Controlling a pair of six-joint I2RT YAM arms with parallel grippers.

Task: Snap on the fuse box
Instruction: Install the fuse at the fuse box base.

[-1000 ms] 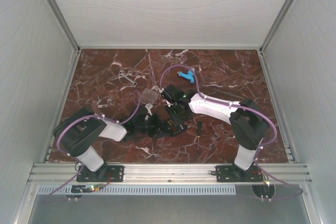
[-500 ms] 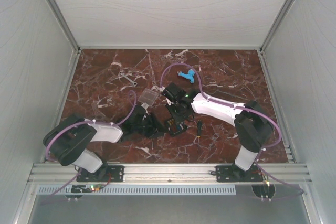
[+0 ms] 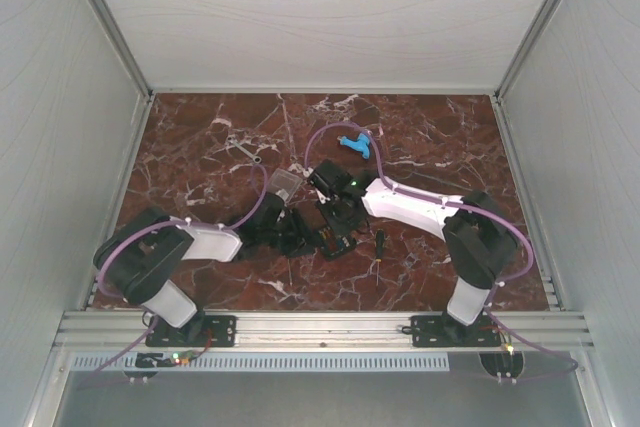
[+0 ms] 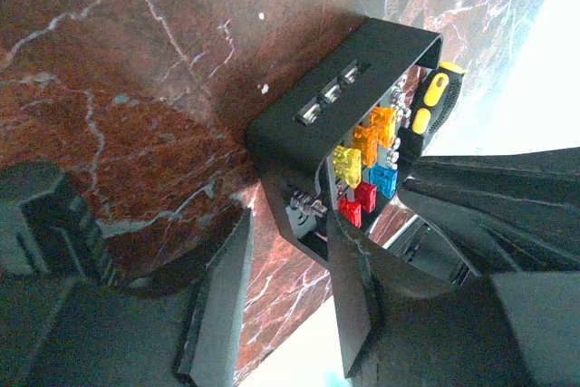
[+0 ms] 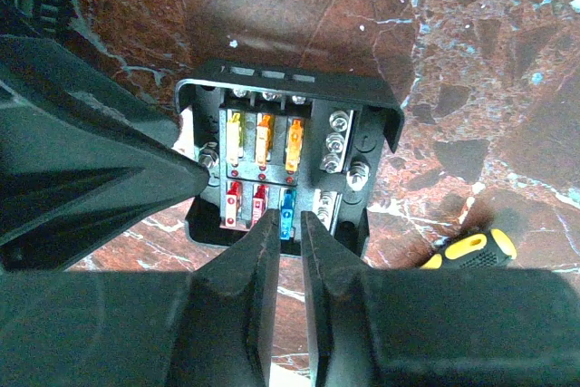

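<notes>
We see left jaws widen: now apart, straddling corner of fuse box tray (image 4: 313,115), which sits mid-desk (image 3: 430,147). Right jaws narrow to slit at tray's near wall; we cannot tell if they pinch it. Clear lid (image 3: 285,184) unmoved, apart from tray; we judge capping not begun.

Left end effector (image 4: 290,217) spreads wider at the fuse box (image 5: 290,97); right end effector (image 5: 288,224) pinches narrower above it.
</notes>
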